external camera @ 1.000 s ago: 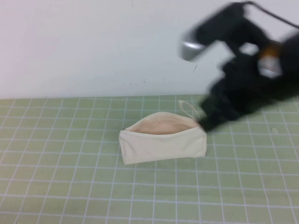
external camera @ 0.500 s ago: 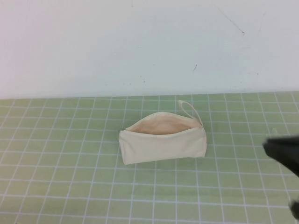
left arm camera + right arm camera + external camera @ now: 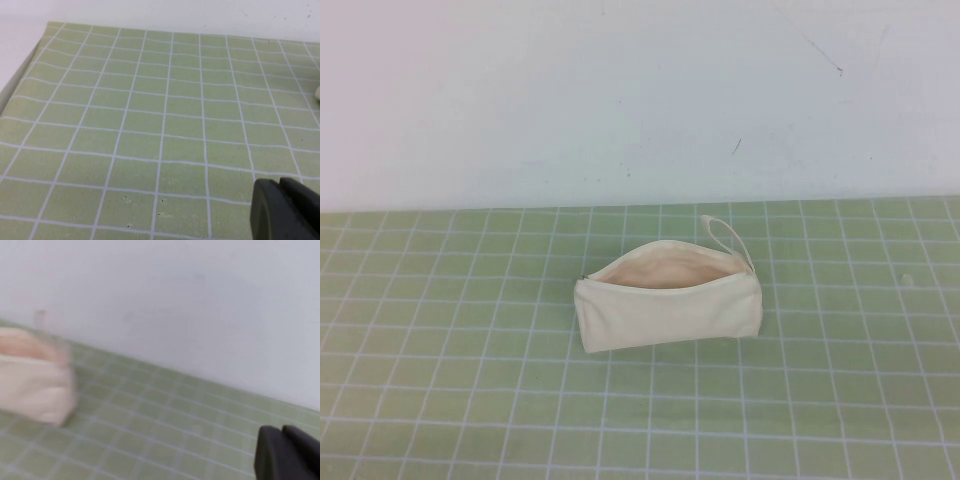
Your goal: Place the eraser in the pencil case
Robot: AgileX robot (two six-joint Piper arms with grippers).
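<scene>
The pencil case (image 3: 667,296) lies unzipped on the green-gridded tabletop (image 3: 470,400), while the left gripper (image 3: 286,209) and right gripper (image 3: 287,452) are off to the side, jaws pressed together, empty.

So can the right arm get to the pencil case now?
Probably yes. The pencil case sits alone on the mat, mouth open, nothing blocking it. Right gripper is moving away from it; left gripper is parked away.

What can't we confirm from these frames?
- Eraser: not visible in any view; the pencil case interior is only partly shown past its front wall in the high view.
- Left gripper: cut off by the left wrist view's edge.
- Right gripper: cut off likewise in the blurred right wrist view.
</scene>
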